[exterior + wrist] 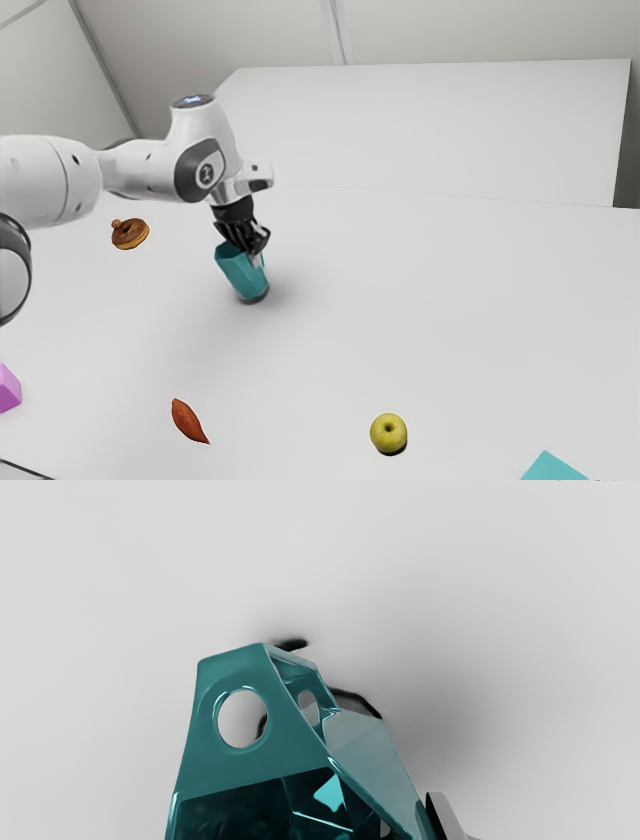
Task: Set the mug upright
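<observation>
Ext. view, L to R: violet square-edged block (9,389); brown ring-shaped pastry (129,234); red-brown pointed vegetable (188,421); then the teal faceted mug (240,272), mouth up, base down at or just above the white table (330,350). Black 2-finger gripper (256,258) is at its rim, apparently pinching the wall: wrist view has 1 finger (448,814) against the outside, the other approx. inside. Farther R: 1 yellow-green apple (388,432), 1 flat-faced turquoise block (552,469).

Progress: mug approx. upright, poss. slight lean. Whether base sits flat: n/d. If seated, only release & withdrawal remain; if not, levelling/lowering too.
</observation>
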